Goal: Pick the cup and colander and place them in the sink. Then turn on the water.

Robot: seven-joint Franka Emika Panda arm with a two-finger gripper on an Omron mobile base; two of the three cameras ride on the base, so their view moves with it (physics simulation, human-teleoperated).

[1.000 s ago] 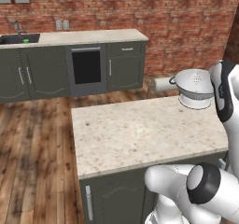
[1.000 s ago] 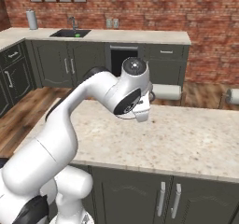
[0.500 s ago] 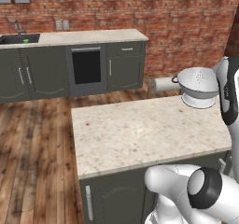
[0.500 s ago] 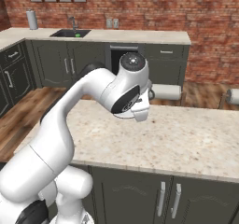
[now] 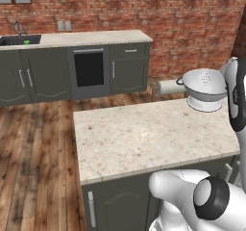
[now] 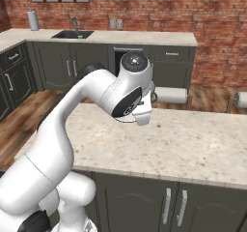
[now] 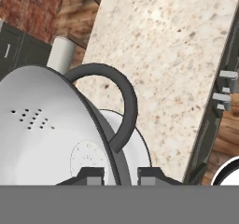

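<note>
My gripper (image 7: 120, 176) is shut on the rim of the colander (image 7: 51, 134), a white-grey perforated bowl with a dark loop handle. It hangs tilted a little above the far right part of the island counter (image 5: 144, 134); from the left base camera the colander (image 5: 205, 88) is beside my arm. The sink (image 5: 17, 41) sits in the back counter at the far left, under its grey faucet (image 5: 18, 28). A small green spot in the basin looks like the cup (image 5: 26, 42). The sink (image 6: 72, 34) and cup (image 6: 80, 36) also appear at the back left.
A white stool stands beyond the island's far edge, close to the colander. A second stool (image 6: 241, 99) is further right. Dark cabinets and an oven (image 5: 90, 69) line the brick back wall. Wood floor separates the island from the sink counter.
The arm has risen slightly, lifting the colander a little higher over the island. The grip has stayed the same.
</note>
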